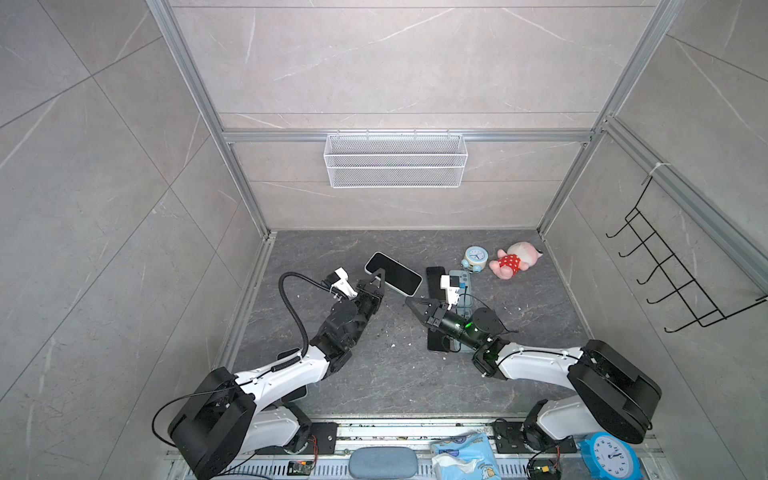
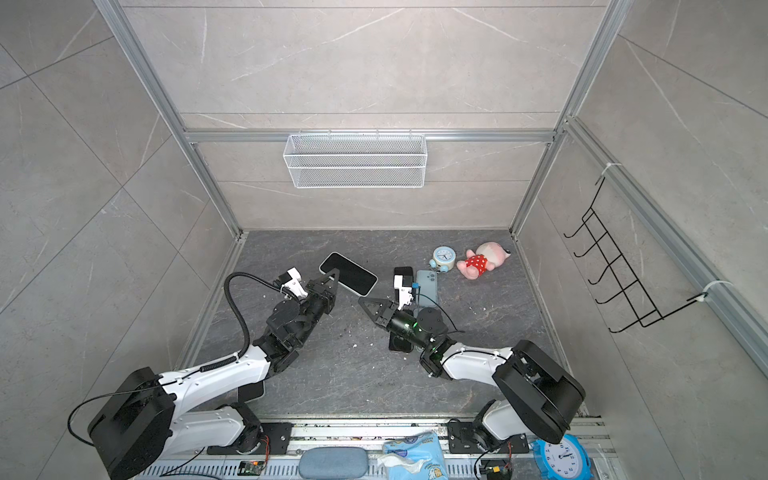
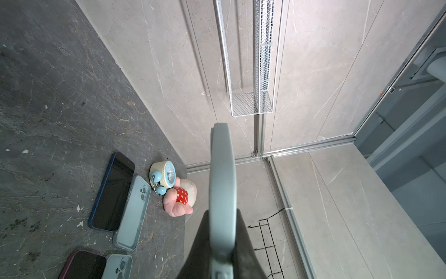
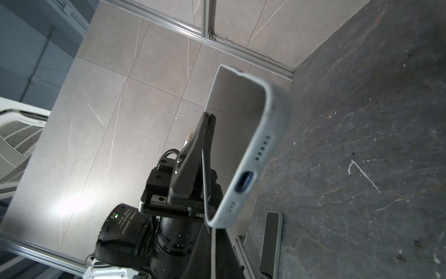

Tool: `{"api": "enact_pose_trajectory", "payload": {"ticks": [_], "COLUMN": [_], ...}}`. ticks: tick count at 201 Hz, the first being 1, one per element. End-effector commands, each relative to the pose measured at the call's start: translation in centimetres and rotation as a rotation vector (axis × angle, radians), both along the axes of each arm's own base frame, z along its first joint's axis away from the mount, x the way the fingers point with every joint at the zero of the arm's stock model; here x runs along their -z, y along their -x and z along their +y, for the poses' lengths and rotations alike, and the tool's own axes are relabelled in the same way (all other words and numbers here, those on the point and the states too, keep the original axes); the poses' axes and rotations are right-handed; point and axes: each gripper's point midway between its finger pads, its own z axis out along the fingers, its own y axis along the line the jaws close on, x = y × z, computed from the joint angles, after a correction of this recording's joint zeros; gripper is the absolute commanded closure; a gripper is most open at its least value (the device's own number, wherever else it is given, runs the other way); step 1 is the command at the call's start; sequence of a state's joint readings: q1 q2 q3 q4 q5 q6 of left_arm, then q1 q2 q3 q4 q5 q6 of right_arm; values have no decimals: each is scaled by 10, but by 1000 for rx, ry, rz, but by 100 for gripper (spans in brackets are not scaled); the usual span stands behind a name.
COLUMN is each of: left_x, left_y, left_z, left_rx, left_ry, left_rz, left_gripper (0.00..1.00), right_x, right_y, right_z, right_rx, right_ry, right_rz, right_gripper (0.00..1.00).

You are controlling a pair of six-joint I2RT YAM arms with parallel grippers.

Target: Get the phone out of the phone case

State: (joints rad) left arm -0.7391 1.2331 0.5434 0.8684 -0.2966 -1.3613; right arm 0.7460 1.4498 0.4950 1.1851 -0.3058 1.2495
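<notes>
The left arm [image 1: 282,374] extends forward and inward over the table [image 1: 395,386]. The left claw [image 1: 378,276] is clenched on the long edge of the phone case [image 3: 222,183]. The right arm [image 1: 536,359] reaches in from the opposite side with its wrist rolled. The right claw [image 1: 409,300] is clenched with its fingertips together; whether the tip pinches anything cannot be told.

The table is dark grey stone pattern with pale specks. The walls [image 1: 395,62] are pale tile framed by aluminium rails [image 1: 407,136]. A white wire basket [image 1: 395,154] hangs on the back wall, beyond both claws. A black hook rack [image 1: 681,266] is mounted on the side wall, outboard of the right arm.

The phone [image 1: 395,273] sits in the phone case, screen up, held off the table — it projects from the left claw toward the right claw. The port end of the case lies just beside the right claw's tip. Behind and beneath the right claw lie a dark phone [image 3: 113,193] and an empty pale case [image 3: 134,212]. Beyond them are an alarm clock [image 1: 475,257] and a plush toy [image 1: 511,261].
</notes>
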Motion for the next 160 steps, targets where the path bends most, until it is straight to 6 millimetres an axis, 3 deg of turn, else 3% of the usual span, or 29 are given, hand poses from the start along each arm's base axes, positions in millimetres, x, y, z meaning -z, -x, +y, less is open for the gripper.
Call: {"api": "enact_pose_trajectory", "payload": {"ticks": [1, 43, 81, 110, 128, 160], "left_x": [-36, -41, -45, -51, -54, -62], "left_y": [4, 6, 9, 8, 8, 7], "left_z": [-2, -5, -12, -17, -20, -21], "left_rx": [19, 44, 93, 124, 131, 136], "left_ry": [98, 124, 183, 246, 262, 282], "left_rz": [-83, -59, -21, -13, -21, -38], "left_gripper": [100, 100, 100, 100, 100, 100], "right_x": [-10, -10, 4, 12, 11, 28], "right_y": [0, 6, 11, 6, 2, -8], "right_z": [-3, -2, -4, -12, -14, -18], "right_rx": [14, -13, -7, 45, 46, 61], "right_ry": [-31, 4, 204, 339, 339, 313], "right_rz": [-42, -107, -238, -301, -311, -262], "right_gripper": [99, 100, 100, 100, 100, 100]}}
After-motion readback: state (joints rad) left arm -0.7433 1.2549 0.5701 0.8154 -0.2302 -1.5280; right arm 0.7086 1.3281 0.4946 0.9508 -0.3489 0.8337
